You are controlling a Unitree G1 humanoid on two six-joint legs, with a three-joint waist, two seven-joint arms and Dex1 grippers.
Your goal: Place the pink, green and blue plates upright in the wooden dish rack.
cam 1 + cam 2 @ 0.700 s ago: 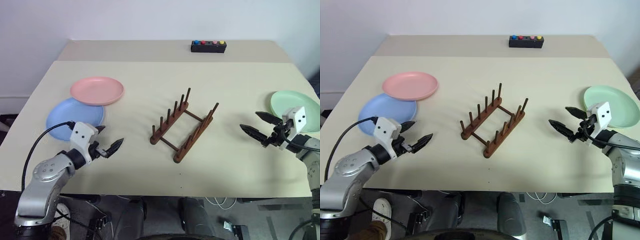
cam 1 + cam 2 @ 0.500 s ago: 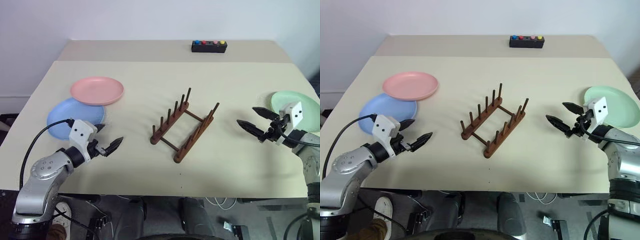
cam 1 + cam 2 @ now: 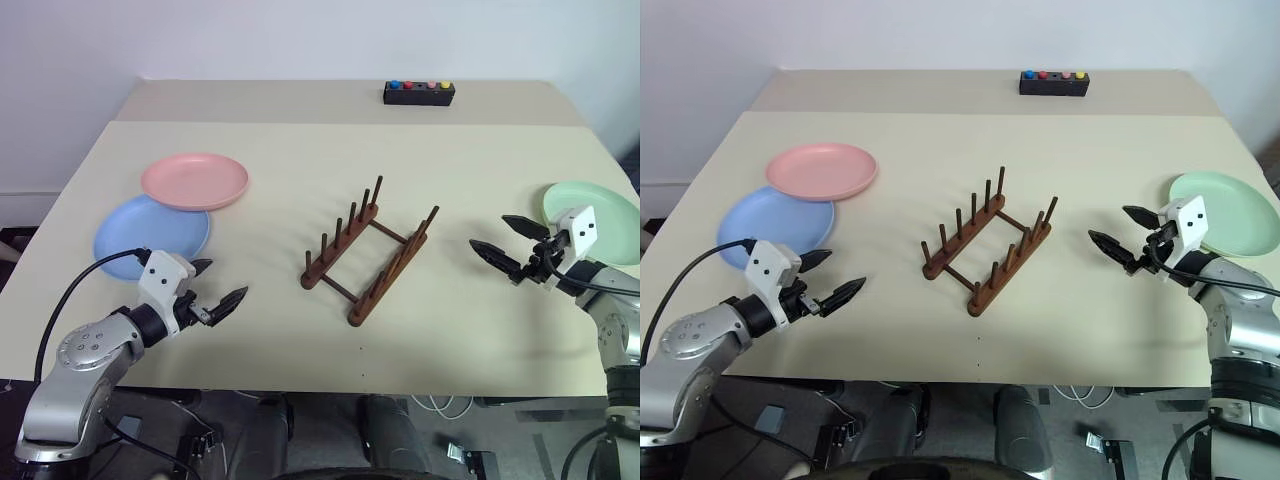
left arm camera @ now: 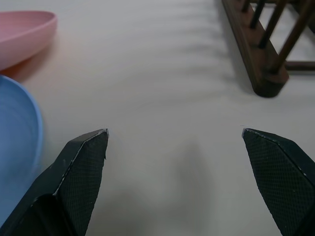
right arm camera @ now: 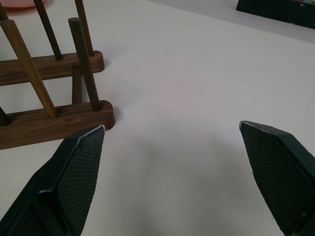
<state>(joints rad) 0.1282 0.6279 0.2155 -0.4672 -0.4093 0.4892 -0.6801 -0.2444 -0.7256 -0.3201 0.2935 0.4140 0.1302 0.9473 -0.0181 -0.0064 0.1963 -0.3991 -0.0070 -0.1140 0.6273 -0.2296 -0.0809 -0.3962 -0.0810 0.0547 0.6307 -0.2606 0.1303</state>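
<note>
Plates flat on counter point(image 3: 300, 150): pink point(image 3: 194, 181) overlapping blue point(image 3: 150, 236) far left, green point(image 3: 600, 215) far right. Rack point(image 3: 370, 252) in middle, bare. Both end effectors point(image 3: 214, 297) point(image 3: 510, 248) spread, holding nothing. Risk: thin rim slipping from grip, knocking light rack.

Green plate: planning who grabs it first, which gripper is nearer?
Right. The right gripper hovers just beside the green plate; the left gripper is across the table, by the blue plate.

A small black box point(image 3: 419, 93) with blue, red, pink and yellow buttons is sitting at one o'clock on the far beige table point(image 3: 300, 100). A larger beige table point(image 3: 300, 340) is butting against it, and a white wall point(image 3: 300, 35) is standing behind.
</note>
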